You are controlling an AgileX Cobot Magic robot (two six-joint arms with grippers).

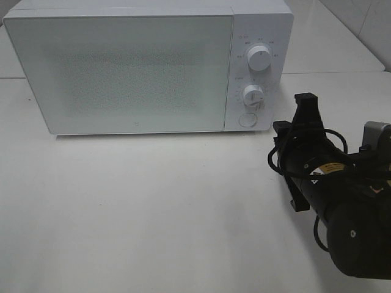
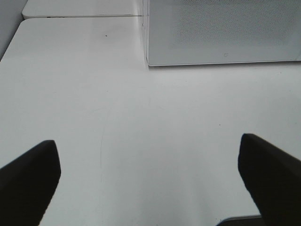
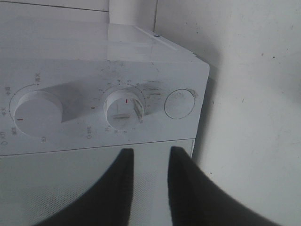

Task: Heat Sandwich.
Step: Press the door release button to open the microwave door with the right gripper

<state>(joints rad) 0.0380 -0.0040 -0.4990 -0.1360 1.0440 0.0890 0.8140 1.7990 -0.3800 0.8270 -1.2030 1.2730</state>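
The sandwich is not in view in any frame. The white microwave (image 1: 122, 67) stands at the back of the table with its door shut, and the frosted door hides the inside. My right gripper (image 1: 287, 137) hovers just right of the microwave's control panel. In the right wrist view it (image 3: 149, 155) points at the panel with a narrow gap between its fingers and holds nothing. The timer knob (image 3: 123, 109) is ahead of it. My left gripper (image 2: 148, 143) is wide open and empty above the bare table, short of the microwave's front corner (image 2: 150, 61). It is out of the exterior high view.
The panel carries an upper knob (image 1: 259, 59), a lower knob (image 1: 252, 96) and a round button (image 1: 247, 119). The white table (image 1: 153, 213) runs in front of the microwave. A table seam (image 2: 80, 16) runs at the far left.
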